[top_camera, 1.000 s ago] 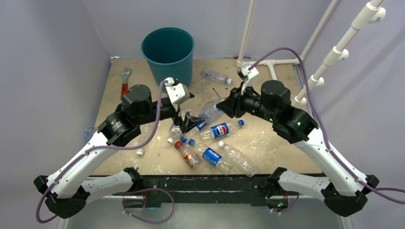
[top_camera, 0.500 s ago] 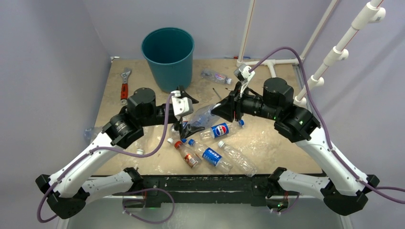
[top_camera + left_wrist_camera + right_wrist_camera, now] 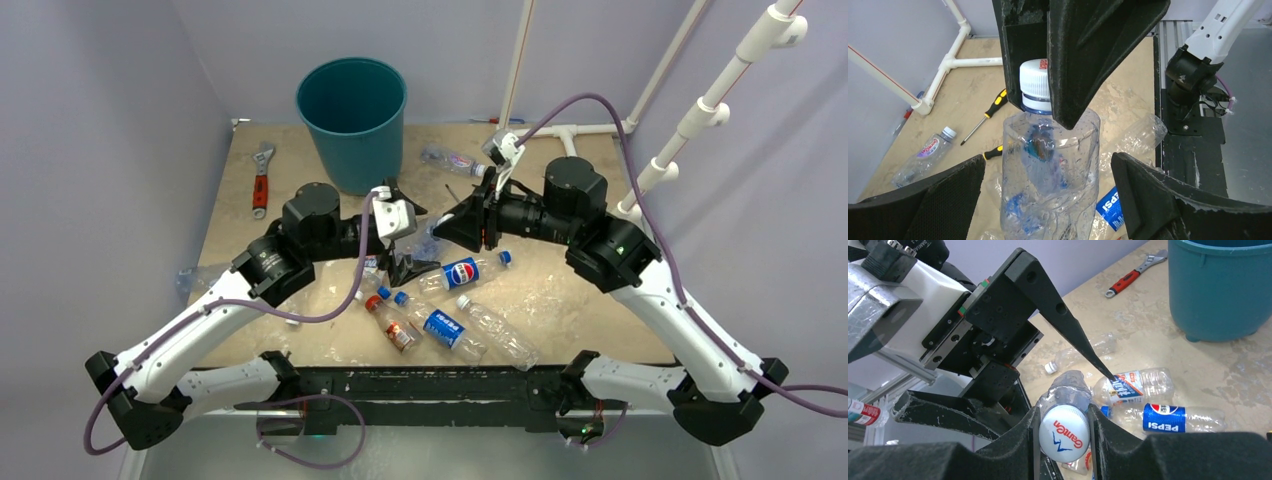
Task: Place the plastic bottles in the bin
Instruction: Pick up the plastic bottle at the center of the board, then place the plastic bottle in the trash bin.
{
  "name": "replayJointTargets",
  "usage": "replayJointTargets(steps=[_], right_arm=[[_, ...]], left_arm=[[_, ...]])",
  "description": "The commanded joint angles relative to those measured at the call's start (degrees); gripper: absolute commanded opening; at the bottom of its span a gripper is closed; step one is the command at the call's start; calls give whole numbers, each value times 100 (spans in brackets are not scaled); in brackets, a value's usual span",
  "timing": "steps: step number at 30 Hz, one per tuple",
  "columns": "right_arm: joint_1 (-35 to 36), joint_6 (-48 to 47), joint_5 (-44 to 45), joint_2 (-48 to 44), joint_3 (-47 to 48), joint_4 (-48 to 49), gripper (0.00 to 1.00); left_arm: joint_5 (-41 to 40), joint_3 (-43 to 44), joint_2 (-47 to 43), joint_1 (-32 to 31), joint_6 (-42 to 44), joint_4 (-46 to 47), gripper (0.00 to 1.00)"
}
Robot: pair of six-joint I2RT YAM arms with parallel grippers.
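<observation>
The clear bottle (image 3: 1058,145) is held above the table (image 3: 580,290) by its white cap (image 3: 1035,82) in the right gripper's (image 3: 1064,430) closed jaws, and the left gripper's (image 3: 1047,172) wide-open jaws should be shut gently on its middle before it is carried to the bin (image 3: 352,120).

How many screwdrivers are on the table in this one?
2. One screwdriver lies left of the gripped bottle in the left wrist view; the other screwdriver pokes out from behind that bottle. Others may be hidden.
</observation>
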Motion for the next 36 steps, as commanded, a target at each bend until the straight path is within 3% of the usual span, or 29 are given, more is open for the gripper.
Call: replayJointTargets(steps=[1,7,13,18,19,21,23,29,36], right_arm=[[0,49,-151,61,275,329,0],[0,33,-254,245,435,342,0],[-3,-19,-292,330,556,306,0],[0,-44,-120,351,583,272,0],[0,-24,-83,351,583,272,7],[0,-29,-180,319,556,316,54],[-3,-7,-62,189,463,445,95],[-6,363,2064,-950,-356,909,99],[0,1043,2696,-2791,-3104,2858,99]], left_arm=[[-284,-41,28,-63,-327,454,92],[-377,-148,72,-84,-447,579,85],[-402,-198,136,-98,-494,643,71],[-386,-218,130,-99,-501,767,45],[-457,-225,121,-102,-545,823,39],[-600,-251,86,-99,-623,965,28],[-675,-285,43,-98,-646,1115,20],[-1645,-432,-42,-98,-923,2020,13],[-4337,-141,397,-30,-816,4013,6]])
